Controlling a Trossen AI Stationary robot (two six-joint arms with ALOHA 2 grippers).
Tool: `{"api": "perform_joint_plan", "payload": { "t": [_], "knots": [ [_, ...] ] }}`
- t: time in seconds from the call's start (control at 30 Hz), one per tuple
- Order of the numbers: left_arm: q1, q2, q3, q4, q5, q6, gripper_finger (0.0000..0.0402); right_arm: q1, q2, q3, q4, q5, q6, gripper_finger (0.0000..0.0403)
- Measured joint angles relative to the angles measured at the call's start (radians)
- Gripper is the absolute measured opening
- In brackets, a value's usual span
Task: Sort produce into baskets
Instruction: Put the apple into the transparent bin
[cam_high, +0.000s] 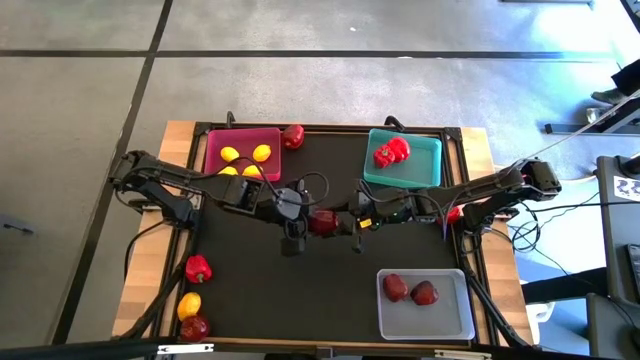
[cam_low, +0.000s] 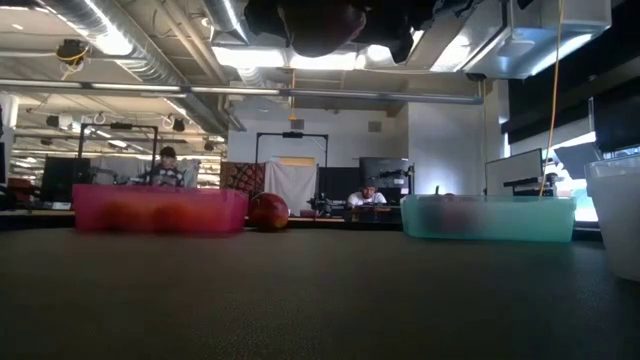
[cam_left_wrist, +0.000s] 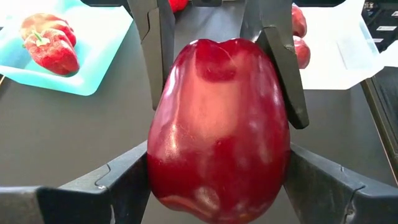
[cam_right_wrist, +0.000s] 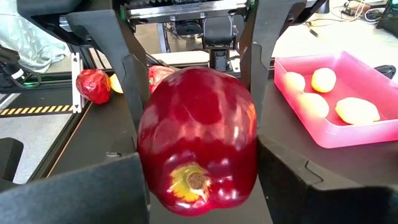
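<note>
A: Mid-desk (cam_high: 250, 290), raised off the surface: a dark red apple (cam_high: 323, 222), caught between both arms.

B: Gripped from the left by the left gripper (cam_high: 301, 218), fingers (cam_left_wrist: 124, 180) pressed on both flanks. Held wide, filled by the apple (cam_left_wrist: 219, 127).

A: And from the right by the right gripper (cam_high: 348, 222), closed on the same apple (cam_right_wrist: 198, 140). Fingers (cam_right_wrist: 118, 186) snug against its sides, stem end toward that wrist camera.

B: Seen from desk height, only the apple (cam_low: 322, 25) hanging at the top edge, clear of the surface.

A: Pink basket (cam_high: 212, 140) at the far left: four yellow lemons (cam_high: 261, 153) inside. One red apple (cam_high: 293, 136) just outside its right wall.

B: Teal basket (cam_high: 432, 150) at the far right: red peppers (cam_high: 391, 151) inside.

A: Clear basket (cam_high: 445, 320) at the near right: two dark red apples (cam_high: 396, 287) inside, side by side.

B: Left near edge of the desk: a loose pepper (cam_high: 198, 268), a lemon (cam_high: 188, 305) and an apple (cam_high: 194, 327) in a rough column. Something red (cam_high: 455, 212) half hidden under the right arm, kind not clear.
</note>
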Motion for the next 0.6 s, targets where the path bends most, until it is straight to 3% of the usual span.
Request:
{"api": "perform_joint_plan", "payload": {
  "t": [0.17, 0.4, 0.6],
  "knots": [
    [-0.001, 0.0, 0.0, -0.001, -0.014, -0.006, 0.0318, 0.0, 0.0, 0.0, 0.001, 0.0, 0.0, 0.0163],
    [-0.001, 0.0, 0.0, -0.002, -0.032, -0.013, 0.0391, 0.0, 0.0, 0.0, 0.005, -0.002, 0.0, 0.0163],
    [0.0, -0.046, 0.002, -0.027, -0.033, -0.002, 0.0385, 0.0, -0.046, 0.0, -0.022, 0.002, 0.0, 0.0163]
  ]
}}
